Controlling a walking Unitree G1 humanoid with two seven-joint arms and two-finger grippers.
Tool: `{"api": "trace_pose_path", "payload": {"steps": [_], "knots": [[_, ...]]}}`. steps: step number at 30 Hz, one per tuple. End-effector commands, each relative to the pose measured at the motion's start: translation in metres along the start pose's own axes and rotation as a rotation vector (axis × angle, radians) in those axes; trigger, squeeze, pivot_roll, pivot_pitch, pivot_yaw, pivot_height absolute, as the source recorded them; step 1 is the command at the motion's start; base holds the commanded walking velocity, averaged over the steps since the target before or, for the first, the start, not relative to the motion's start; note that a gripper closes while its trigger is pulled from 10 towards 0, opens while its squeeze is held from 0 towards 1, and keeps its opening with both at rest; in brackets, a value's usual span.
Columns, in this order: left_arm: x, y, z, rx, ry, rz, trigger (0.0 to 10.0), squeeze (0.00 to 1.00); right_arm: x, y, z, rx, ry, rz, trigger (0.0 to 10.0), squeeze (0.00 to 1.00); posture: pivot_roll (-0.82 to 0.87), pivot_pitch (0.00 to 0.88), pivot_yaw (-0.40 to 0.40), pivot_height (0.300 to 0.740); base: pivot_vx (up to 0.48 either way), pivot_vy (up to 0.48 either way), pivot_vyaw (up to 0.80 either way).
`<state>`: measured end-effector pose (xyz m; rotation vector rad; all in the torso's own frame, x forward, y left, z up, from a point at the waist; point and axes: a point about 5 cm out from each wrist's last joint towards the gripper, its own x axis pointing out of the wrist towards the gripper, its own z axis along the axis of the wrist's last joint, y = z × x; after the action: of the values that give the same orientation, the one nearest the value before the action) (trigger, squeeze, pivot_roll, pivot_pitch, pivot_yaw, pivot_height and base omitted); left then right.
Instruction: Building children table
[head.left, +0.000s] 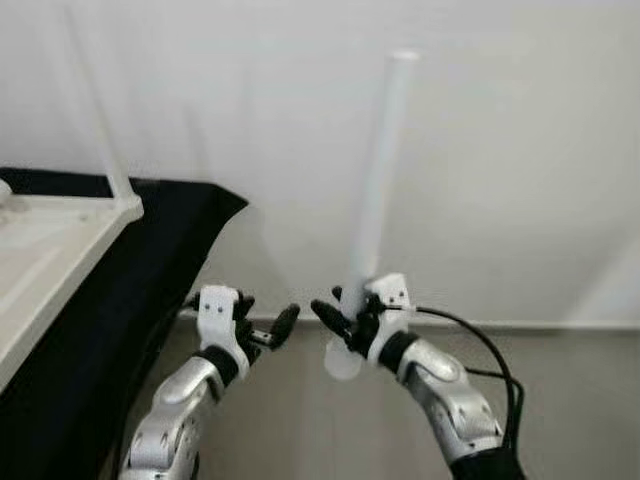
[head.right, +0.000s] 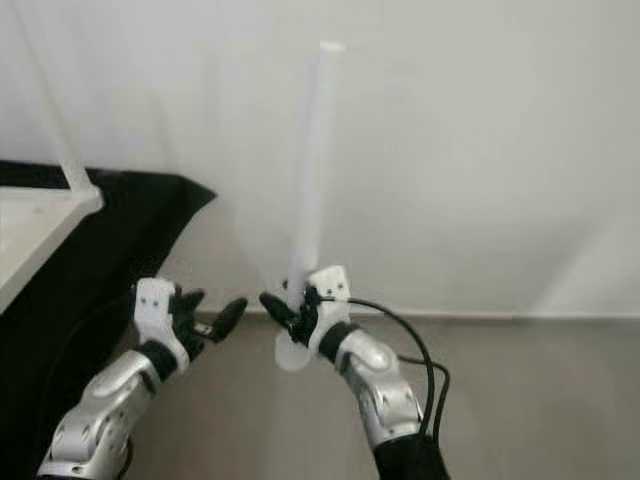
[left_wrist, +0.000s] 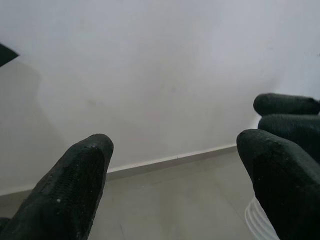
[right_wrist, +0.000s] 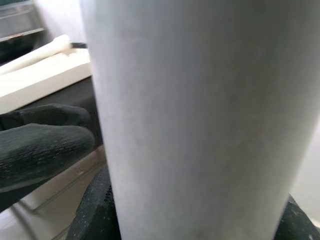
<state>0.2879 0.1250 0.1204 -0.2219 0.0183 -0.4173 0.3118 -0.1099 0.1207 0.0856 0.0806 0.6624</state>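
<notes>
A long white table leg (head.left: 375, 200) stands nearly upright in front of the wall, with my right gripper (head.left: 347, 322) shut on it close to its lower end. Up close in the right wrist view, the leg (right_wrist: 200, 120) sits between that gripper's fingers. My left gripper (head.left: 268, 332) is open just to the left of the leg, a small gap away and holding nothing. In the left wrist view its fingertips (left_wrist: 75, 185) stand wide apart, and the leg's ribbed end (left_wrist: 257, 222) peeks in beside them. At the far left lies the white tabletop (head.left: 50, 250) with a thin white leg (head.left: 100, 120) standing up from its corner.
A black cloth (head.left: 150, 270) covers the surface under the tabletop and hangs down at the left. A plain white wall (head.left: 520, 150) meets a grey floor (head.left: 300, 430) behind my arms. A black cable (head.left: 490, 355) loops from my right wrist.
</notes>
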Motion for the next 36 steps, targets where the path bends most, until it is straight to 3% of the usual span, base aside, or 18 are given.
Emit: {"api": "trace_pose_path", "payload": {"steps": [1,9,18,22,25,26,29,36], "knots": [[0.002,-0.004,-0.002,-0.01,0.003,-0.015,10.0,0.0,-0.003,-0.005,0.002,0.003,-0.015,-0.016,10.0,0.0,-0.16,0.039,-0.018,0.74,0.307,0.0,0.0],[0.001,-0.009,0.0,0.005,-0.013,-0.057,10.0,0.0,-0.002,0.0,0.005,-0.038,-0.026,0.041,10.0,0.0,-0.16,0.041,-0.015,0.74,0.074,0.0,0.7],[-0.003,-0.022,0.001,0.093,-0.01,-0.178,10.0,0.0,-0.007,0.004,0.011,-0.038,-0.074,0.103,10.0,0.0,-0.15,0.042,-0.012,0.74,0.0,0.0,0.8],[-0.004,-0.027,0.002,0.114,-0.006,-0.238,10.0,0.0,-0.014,0.001,0.027,-0.071,-0.112,0.166,10.0,0.0,-0.15,0.042,-0.014,0.74,0.0,0.0,0.8],[-0.005,-0.028,0.004,0.116,-0.011,-0.247,10.0,0.0,-0.015,0.0,0.033,-0.076,-0.132,0.172,10.0,0.0,-0.15,0.042,-0.013,0.74,0.0,0.0,0.8],[-0.005,-0.028,0.004,0.124,-0.015,-0.253,10.0,0.0,-0.016,-0.003,0.047,-0.085,-0.171,0.179,10.0,0.0,-0.15,0.039,-0.004,0.74,0.0,0.0,0.8],[-0.005,-0.027,0.005,0.127,-0.018,-0.25,10.0,0.0,-0.017,-0.005,0.059,-0.096,-0.207,0.185,10.0,0.0,-0.14,0.039,-0.002,0.74,0.0,0.0,0.8],[-0.006,-0.023,0.008,0.121,-0.042,-0.2,10.0,0.0,-0.015,-0.001,0.066,-0.113,-0.22,0.202,10.0,0.0,-0.14,0.04,-0.003,0.74,0.0,0.0,0.79]]}}
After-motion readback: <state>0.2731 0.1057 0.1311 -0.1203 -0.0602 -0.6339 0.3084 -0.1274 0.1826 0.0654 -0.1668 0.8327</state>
